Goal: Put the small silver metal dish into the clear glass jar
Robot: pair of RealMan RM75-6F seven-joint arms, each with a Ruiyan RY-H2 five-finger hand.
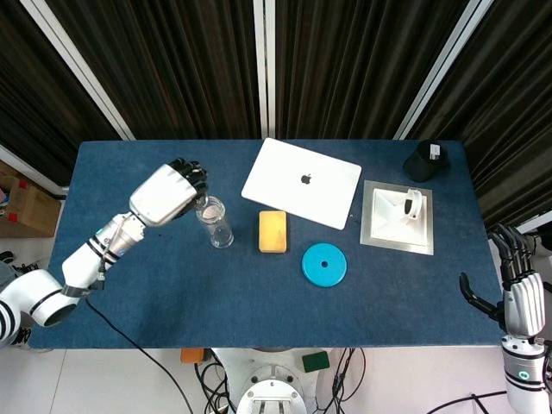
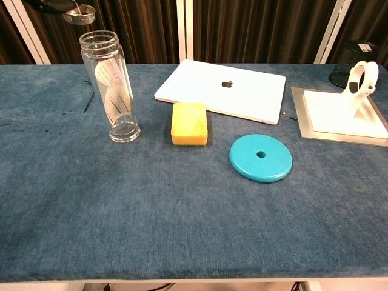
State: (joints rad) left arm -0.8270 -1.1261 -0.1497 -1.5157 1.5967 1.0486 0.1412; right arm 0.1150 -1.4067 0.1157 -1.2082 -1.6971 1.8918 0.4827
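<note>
The clear glass jar [image 1: 214, 222] stands upright left of the table's centre, its open mouth up; the chest view shows the jar [image 2: 113, 91] with a paper label inside. My left hand [image 1: 172, 188] hovers just left of and above the jar's mouth. It pinches the small silver metal dish [image 2: 79, 14], which hangs slightly above and left of the rim in the chest view, where only the fingertips [image 2: 53, 5] show at the top edge. My right hand [image 1: 520, 297] hangs off the table's right edge, fingers apart and holding nothing.
A white laptop [image 1: 302, 182] lies shut at the back centre. A yellow sponge [image 1: 272, 231] and a blue disc [image 1: 324, 265] lie right of the jar. A white stand on a metal plate [image 1: 376, 226] and a black mesh cup [image 1: 425, 160] occupy the right.
</note>
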